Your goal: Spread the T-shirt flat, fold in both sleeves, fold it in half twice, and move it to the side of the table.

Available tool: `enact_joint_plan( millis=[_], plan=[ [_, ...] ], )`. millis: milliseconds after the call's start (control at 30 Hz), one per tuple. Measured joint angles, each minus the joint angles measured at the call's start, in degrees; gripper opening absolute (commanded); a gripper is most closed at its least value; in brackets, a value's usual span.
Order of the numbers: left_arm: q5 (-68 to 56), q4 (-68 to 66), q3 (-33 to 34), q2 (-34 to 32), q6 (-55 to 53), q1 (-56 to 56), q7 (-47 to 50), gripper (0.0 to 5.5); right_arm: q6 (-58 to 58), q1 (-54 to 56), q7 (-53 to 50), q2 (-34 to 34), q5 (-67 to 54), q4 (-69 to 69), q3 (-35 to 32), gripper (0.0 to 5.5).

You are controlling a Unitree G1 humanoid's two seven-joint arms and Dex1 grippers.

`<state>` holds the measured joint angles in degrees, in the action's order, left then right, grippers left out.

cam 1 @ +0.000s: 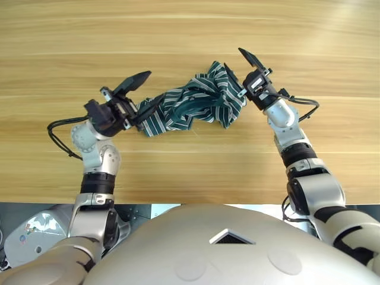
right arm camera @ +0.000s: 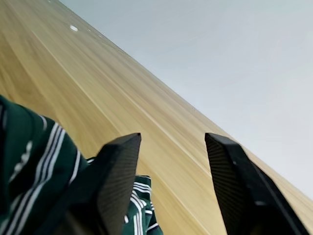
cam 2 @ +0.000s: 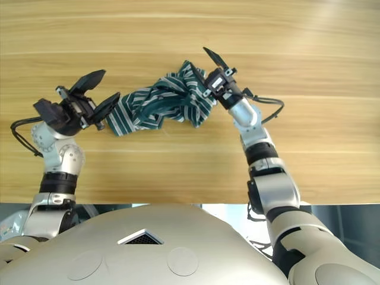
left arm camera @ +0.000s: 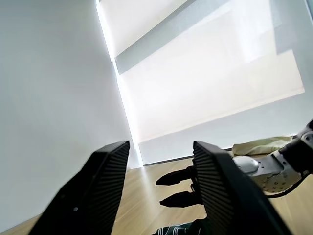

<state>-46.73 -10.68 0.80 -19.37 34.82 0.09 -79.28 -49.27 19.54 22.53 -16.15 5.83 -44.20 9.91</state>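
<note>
Striped green T-shirt (cam 1: 196, 98) is lying crumpled in a twisted rope across the middle of the frame, on the wooden table (cam 1: 178, 24), not yet spread. Left gripper (cam 1: 146, 90) is sitting at the bundle's left end, center-left of frame, with jaws standing wide apart and clamping nothing; its lower finger is well above the cloth edge. Right gripper (cam 1: 233, 59) is sitting at the bundle's right end, upper right of center, jaws likewise spread and gripping nothing, one finger pressing against or alongside the heaped fabric. In the right wrist view the striped cloth is bunching just beside one finger (right arm camera: 115, 181), not between the two. Handling judgement: fabric is looking light, soft and limp, so it is likely going to sag, drag and re-fold rather than hold a shape, and layers may slide over each other on the smooth wood. Collar, hem and sleeves are not distinguishable in the tangle. Best purchase is probably a pinch on an outer edge at each end, pulling apart to open the twist.
</note>
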Motion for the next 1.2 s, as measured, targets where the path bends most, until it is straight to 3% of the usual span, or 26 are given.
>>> enact_joint_plan(
  millis=[200, 300, 433, 667, 767, 867, 1067, 1200],
  plan=[
    [-5.4, 5.5, 0.8, -0.4, -4.3, 6.0, -11.5, 2.59, -4.4, -8.7, 17.1, -6.8, -10.7, 9.4, 3.8, 2.59],
    [-3.1, 5.6, 1.5, -0.8, -3.2, 6.9, -12.3, 2.59, -4.9, -11.5, 21.8, -8.1, -15.2, 13.0, 4.5, 2.59],
    [13.3, -3.7, 2.8, -0.6, 6.7, 3.5, -6.6, 2.59, -3.4, -10.6, 16.9, -9.0, -7.4, 10.5, 2.9, 2.59],
    [41.0, -16.6, 6.4, -1.3, 21.0, -4.0, 16.5, 2.59, -2.0, -9.4, 9.6, -9.2, -0.6, 9.9, 1.3, 2.59],
    [44.1, -17.9, 5.2, -2.2, 22.8, -4.0, 20.6, 2.59, -1.8, -9.0, 8.3, -9.1, -0.2, 9.9, 0.9, 2.59],
    [39.5, -16.0, 2.8, -3.6, 22.8, -3.2, 21.0, 2.59, -1.2, -8.0, 6.8, -9.1, 0.3, 9.6, 0.6, 2.59],
    [43.0, -19.4, -0.6, -5.7, 23.8, -3.2, 24.6, 2.59, -0.8, -8.4, 11.3, -9.0, -11.2, 15.5, -0.5, 2.59],
    [47.1, -21.1, -2.4, -6.6, 23.9, -3.1, 28.1, 2.59, 0.6, -8.4, 8.8, -9.0, -5.3, 14.3, -0.4, 2.59]
  ],
)
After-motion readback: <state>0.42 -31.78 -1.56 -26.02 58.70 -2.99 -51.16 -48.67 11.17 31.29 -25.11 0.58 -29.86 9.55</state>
